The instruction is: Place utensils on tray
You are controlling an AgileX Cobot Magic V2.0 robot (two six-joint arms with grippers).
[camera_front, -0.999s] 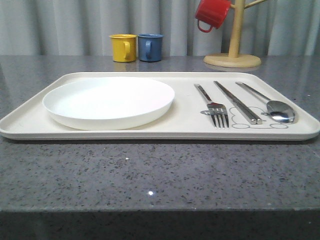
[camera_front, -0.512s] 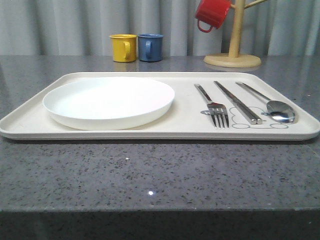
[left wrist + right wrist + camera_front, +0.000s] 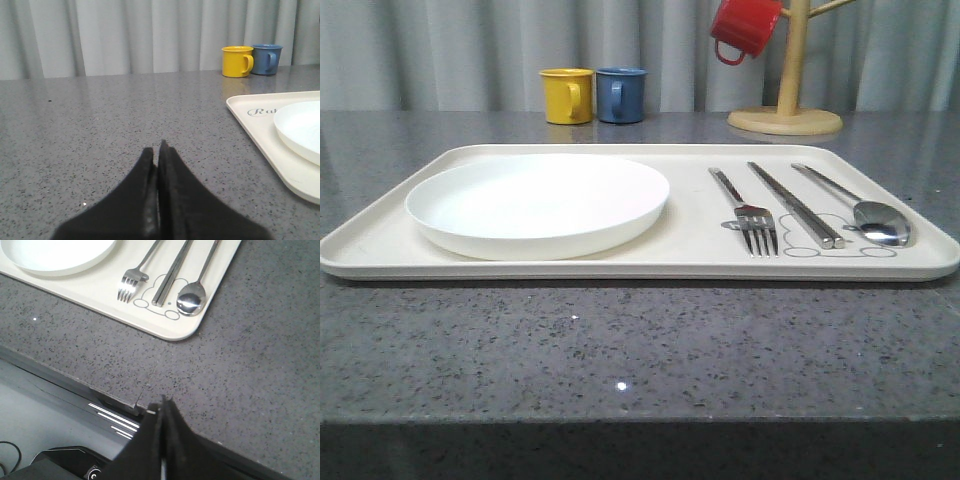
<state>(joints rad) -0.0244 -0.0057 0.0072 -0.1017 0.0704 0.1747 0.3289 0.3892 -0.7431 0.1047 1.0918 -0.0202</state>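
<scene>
- Utensils are all sitting on the tray [image 3: 570,268] in the front view: fork [image 3: 748,217], chopsticks [image 3: 796,204] and spoon [image 3: 865,208] lie side by side on its right half, handles pointing away from the robot, over the rabbit drawing. The white plate [image 3: 538,203] takes up the left half. Looks like a proper place setting, so I'd call the job basically finished. Yellow mug [image 3: 566,95] and blue mug [image 3: 620,94] stand behind the tray, and a red mug [image 3: 744,28] hangs on the wooden mug tree [image 3: 788,95].
- Left wrist view: left gripper [image 3: 159,150] has its fingers pressed together with nothing between them, low over bare grey counter [image 3: 100,125], well to the side of the tray's corner. Parked out of the way, I'd guess.
- Right wrist view: right gripper [image 3: 162,405] is likewise pinched closed and empty, hanging near the counter's front edge, apart from the tray corner by the spoon. Seems like a pulled-back rest pose, nothing left to grab.
</scene>
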